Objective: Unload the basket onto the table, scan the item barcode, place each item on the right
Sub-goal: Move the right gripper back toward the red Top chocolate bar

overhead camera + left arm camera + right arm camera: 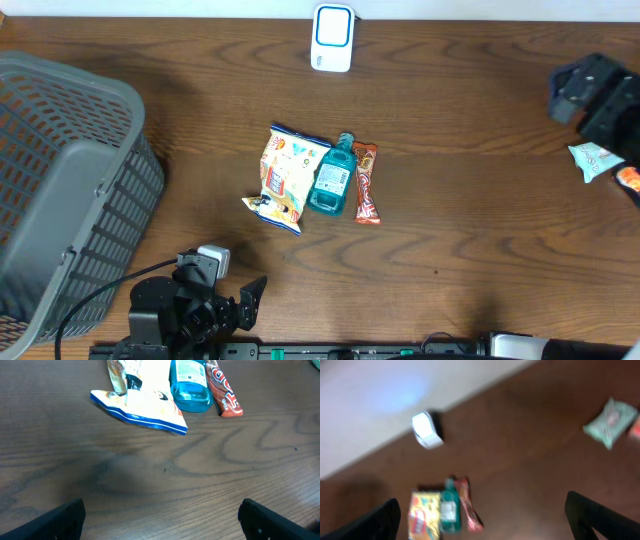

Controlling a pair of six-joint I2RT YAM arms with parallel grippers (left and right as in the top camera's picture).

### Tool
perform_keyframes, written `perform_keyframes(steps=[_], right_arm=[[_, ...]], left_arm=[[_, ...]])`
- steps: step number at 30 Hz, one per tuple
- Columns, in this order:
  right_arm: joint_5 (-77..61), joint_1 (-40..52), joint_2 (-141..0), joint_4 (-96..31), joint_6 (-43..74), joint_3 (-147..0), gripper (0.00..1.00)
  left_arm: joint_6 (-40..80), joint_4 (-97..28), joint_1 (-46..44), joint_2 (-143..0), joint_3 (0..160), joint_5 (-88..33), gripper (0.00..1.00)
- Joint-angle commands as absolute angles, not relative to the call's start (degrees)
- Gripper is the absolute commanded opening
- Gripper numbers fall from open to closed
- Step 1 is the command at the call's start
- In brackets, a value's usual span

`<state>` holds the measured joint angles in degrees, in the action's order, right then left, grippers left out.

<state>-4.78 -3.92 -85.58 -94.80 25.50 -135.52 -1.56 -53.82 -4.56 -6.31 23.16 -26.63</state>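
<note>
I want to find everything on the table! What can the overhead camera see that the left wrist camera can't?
Only overhead: the grey basket on the left, the white scanner at the far edge, and a pale green packet at the right edge.
Only the left wrist: a close look from behind the left gripper, its dark fingers wide apart with nothing between them.
Both: the snack bag, the blue bottle and the orange-red bar, lying side by side on the wooden table.
</note>
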Motion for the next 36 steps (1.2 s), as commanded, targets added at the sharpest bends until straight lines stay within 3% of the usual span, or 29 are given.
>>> perform_keyframes(steps=[1,17,28,36], right_arm=[[-5.1,-3.4,-87.1,-95.7,26.1,-127.5,0.99],[-5.1,9.4,-87.1,-76.9,26.9,-84.4,0.99],[-4.2,17.2,-87.1,-69.7,28.7,-72.1,0.99],[-4.0,22.8,-87.1,-66.8,29.2,-71.1,0.99]], left_arm=[[-2.1,-54.0,-4.5,-6.0,23.7,-26.3,0.98],[-2.1,-54.0,-4.5,-6.1,23.7,-26.3,0.98],[-2.1,-54.0,-4.5,-6.1,23.7,-26.3,0.98],[-2.1,-54.0,-4.5,-6.1,23.7,-26.3,0.98]])
